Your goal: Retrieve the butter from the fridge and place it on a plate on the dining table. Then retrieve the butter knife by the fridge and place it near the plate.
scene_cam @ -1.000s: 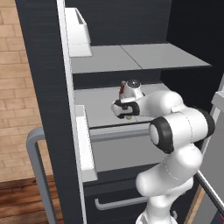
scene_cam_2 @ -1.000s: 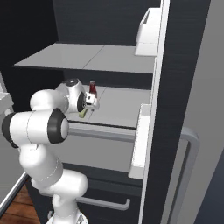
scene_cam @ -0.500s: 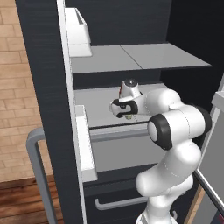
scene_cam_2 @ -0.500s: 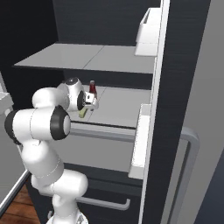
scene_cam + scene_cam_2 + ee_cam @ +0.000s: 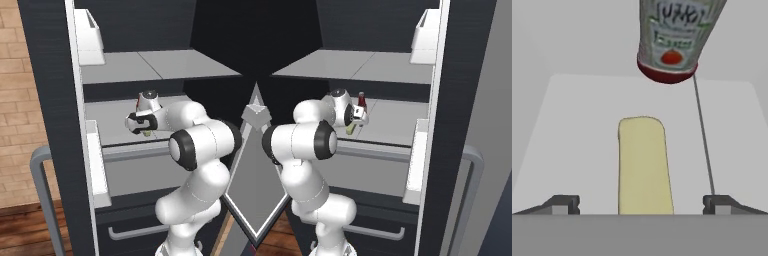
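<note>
The butter (image 5: 643, 165), a pale-yellow stick, lies lengthwise on the grey middle shelf (image 5: 115, 117) of the open black fridge (image 5: 45, 100). My gripper (image 5: 642, 202) hovers right over the stick, open, with one fingertip on each side of it and nothing held. From the base views the hand (image 5: 142, 122) reaches into the fridge, with the butter (image 5: 350, 129) just below it. The plate, the dining table and the butter knife are out of view.
A red bottle (image 5: 671, 37) with a label stands just beyond the butter, also seen behind the hand (image 5: 361, 99). White door bins (image 5: 90, 37) hang on the open fridge door. An upper shelf (image 5: 351, 67) runs above the hand, and a drawer with a grey handle (image 5: 373, 231) sits below.
The hand has risen slightly from the butter and the elbow has shifted a little. The jaws stay wide apart.
</note>
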Robot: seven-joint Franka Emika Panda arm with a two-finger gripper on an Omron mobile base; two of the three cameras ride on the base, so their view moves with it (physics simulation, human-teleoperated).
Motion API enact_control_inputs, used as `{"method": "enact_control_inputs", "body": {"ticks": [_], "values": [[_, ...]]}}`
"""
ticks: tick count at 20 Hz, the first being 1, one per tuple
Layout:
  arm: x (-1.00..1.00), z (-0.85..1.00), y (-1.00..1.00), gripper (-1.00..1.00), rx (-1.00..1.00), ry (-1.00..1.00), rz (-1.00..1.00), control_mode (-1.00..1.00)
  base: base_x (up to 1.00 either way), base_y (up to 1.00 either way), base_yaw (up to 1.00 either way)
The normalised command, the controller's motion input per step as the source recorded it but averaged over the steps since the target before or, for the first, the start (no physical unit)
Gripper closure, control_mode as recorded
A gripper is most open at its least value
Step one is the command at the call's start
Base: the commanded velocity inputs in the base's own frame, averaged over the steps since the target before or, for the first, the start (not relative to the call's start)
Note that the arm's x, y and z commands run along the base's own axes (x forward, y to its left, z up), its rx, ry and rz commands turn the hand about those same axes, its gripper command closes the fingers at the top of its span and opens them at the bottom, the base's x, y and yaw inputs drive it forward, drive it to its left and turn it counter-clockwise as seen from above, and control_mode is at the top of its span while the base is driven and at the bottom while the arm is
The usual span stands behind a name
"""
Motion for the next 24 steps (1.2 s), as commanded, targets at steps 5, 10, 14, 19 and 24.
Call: {"method": "enact_control_inputs", "body": {"ticks": [5, 10, 14, 19, 24], "values": [[-0.03, -0.16, 0.0, 1.0, 0.0, 0.0, 0.0, -1.0, 0.0, 0.0, 0.0], [-0.01, -0.04, 0.0, 1.0, 0.0, 0.0, 0.0, -1.0, 0.0, 0.0, 0.0], [0.0, 0.0, 0.0, 1.0, 0.0, 0.0, 0.0, -1.0, 0.0, 0.0, 0.0], [-0.02, 0.0, 0.0, 1.0, 0.0, -0.05, 0.0, -1.0, 0.0, 0.0, 0.0], [-0.54, 0.09, 0.0, 1.0, 0.0, -0.14, 0.0, -1.0, 0.0, 0.0, 0.0]]}}
